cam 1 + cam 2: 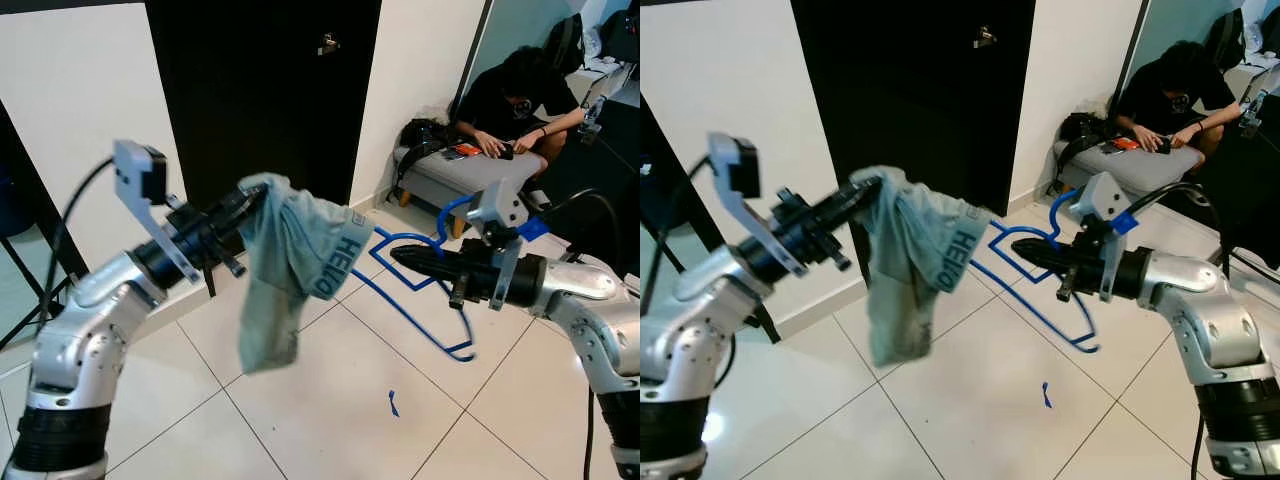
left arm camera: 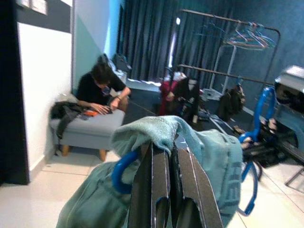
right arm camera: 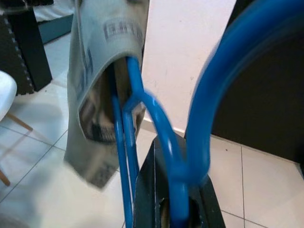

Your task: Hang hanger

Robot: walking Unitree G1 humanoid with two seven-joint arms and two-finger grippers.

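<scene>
While both arms reach forward, the left gripper [image 1: 252,197] pinches the green garment [image 1: 290,270] and the right gripper [image 1: 400,256] clamps the blue hanger [image 1: 415,320].

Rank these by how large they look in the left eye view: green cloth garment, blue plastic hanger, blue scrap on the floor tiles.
1. Green cloth garment
2. Blue plastic hanger: spans a similar stretch but thin, so this order is unsure
3. Blue scrap, clearly smallest

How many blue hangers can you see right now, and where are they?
1 for certain: the blue hanger is held at its neck by the right gripper, its far end inside the green garment that the left gripper pinches. Hangers on the distant rack are too blurred to count.
</scene>
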